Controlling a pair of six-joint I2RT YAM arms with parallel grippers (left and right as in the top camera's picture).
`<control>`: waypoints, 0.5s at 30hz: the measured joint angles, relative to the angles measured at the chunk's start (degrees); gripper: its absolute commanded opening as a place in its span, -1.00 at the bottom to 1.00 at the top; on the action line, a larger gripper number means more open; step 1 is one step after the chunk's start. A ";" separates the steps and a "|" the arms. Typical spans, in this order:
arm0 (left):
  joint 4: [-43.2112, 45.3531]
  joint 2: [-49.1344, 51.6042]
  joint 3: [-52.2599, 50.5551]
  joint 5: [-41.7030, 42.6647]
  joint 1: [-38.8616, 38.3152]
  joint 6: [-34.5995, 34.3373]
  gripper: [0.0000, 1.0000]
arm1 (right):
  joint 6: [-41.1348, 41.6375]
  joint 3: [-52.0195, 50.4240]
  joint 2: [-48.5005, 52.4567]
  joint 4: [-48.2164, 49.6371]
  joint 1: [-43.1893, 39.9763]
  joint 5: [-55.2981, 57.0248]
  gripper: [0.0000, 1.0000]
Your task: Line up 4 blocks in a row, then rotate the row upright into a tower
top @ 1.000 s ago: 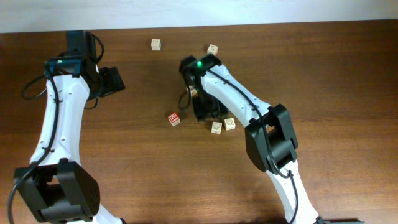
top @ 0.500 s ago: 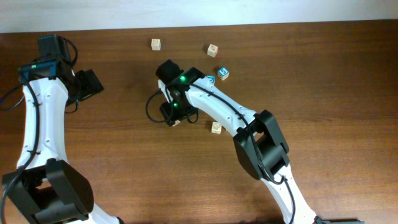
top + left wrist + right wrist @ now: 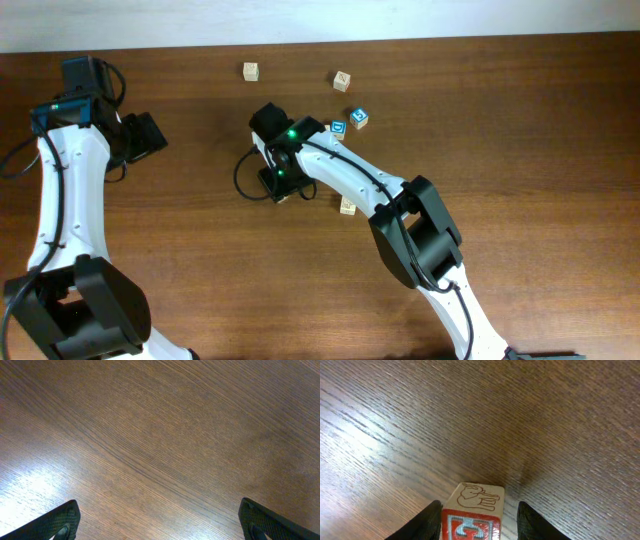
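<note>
Though near, red block (image 3: 472, 512): letter illegible.

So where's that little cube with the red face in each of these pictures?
Overhead: the red-faced block just peeks out under the right gripper, left of centre.
Right wrist: bottom centre, between the two dark fingers.
Left wrist: not in it, only bare wood.
Shared landmark: the right gripper, standing astride the block.
</note>
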 measured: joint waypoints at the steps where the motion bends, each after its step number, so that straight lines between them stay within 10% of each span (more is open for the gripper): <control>1: 0.00 0.00 0.00 0.00 0.00 0.00 0.98 | 0.15 0.00 0.00 -0.09 0.00 0.24 -0.28; 15: -0.92 0.00 0.00 0.04 0.00 0.00 0.99 | 18.53 1.18 -0.04 -18.14 -0.07 12.50 -0.37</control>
